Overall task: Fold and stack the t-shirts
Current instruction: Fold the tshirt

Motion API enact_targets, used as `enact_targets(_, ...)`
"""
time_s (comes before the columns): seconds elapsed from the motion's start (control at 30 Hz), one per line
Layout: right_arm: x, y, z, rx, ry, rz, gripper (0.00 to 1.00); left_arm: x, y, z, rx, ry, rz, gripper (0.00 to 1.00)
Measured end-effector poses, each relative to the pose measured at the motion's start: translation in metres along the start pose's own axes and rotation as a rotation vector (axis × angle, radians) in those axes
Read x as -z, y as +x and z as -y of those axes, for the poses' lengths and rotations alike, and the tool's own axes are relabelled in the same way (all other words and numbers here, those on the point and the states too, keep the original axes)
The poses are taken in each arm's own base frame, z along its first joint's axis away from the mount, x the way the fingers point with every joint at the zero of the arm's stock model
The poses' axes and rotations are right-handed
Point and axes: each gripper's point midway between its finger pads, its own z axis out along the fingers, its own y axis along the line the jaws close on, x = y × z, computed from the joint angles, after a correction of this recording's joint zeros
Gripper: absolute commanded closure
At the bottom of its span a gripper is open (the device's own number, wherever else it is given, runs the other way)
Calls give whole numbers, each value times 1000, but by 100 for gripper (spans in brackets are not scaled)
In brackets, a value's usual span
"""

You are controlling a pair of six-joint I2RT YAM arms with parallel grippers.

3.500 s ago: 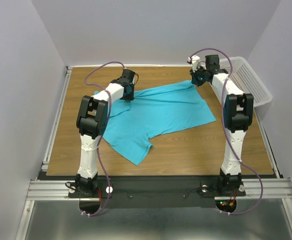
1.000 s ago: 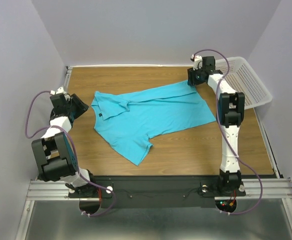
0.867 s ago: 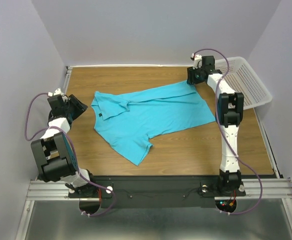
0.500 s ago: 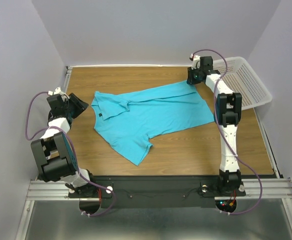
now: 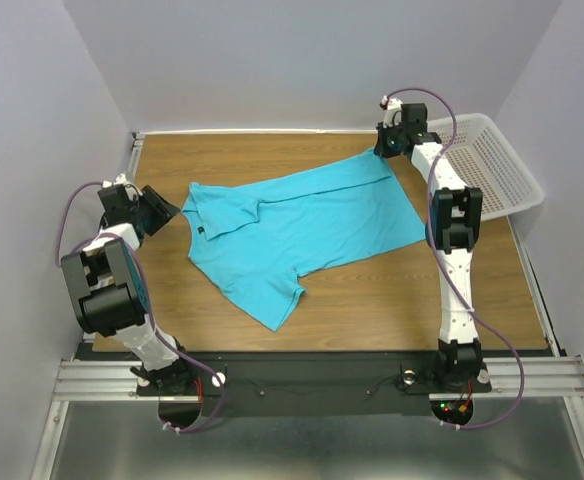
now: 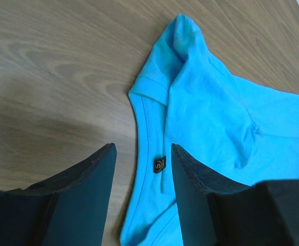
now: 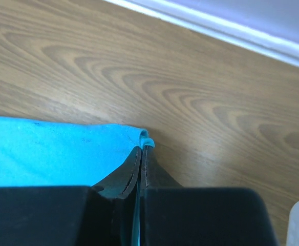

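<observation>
Over by the left edge of the worktop, about halfway between the near and far edges, the left gripper points in toward the t-shirt. Its fingers are spread wide with nothing between them. The cloth lies just to its right and does not touch it. In the left wrist view, the open left gripper looks straight at the t-shirt. The round neck and the small dark label sit in the gap between the two fingers, with bare wood to the left of them.

The turquoise t-shirt is spread flat across the middle of the worktop, a little nearer the far edge. Its neck faces the left edge and its hem the right edge. One sleeve sticks out toward the near edge, and there is a crease of folded cloth up by the neck.

Toward the far right corner of the worktop, the right gripper has the far right corner of the t-shirt. In the right wrist view, the right gripper has its fingers pressed together on the very tip of the blue cloth, with wood grain beyond it. I cannot tell whether that corner is lifted off the wood.

A white basket sits at the right edge, just beside that arm.
</observation>
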Motion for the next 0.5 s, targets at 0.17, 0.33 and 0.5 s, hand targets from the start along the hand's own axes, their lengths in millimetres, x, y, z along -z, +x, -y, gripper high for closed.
enact_targets(0.17, 3, -12, -1, -2, -4, 29, 99, -18, -11, 0, -12, 13, -14, 42)
enact_targets(0.33, 0, -9, -1, -12, -4, 23, 99, -43, -9, 0, -33, 11, -62, 42)
enact_targets(0.5, 0, -9, -1, -13, -4, 25, 99, -71, -3, 8, -74, 2, -119, 42)
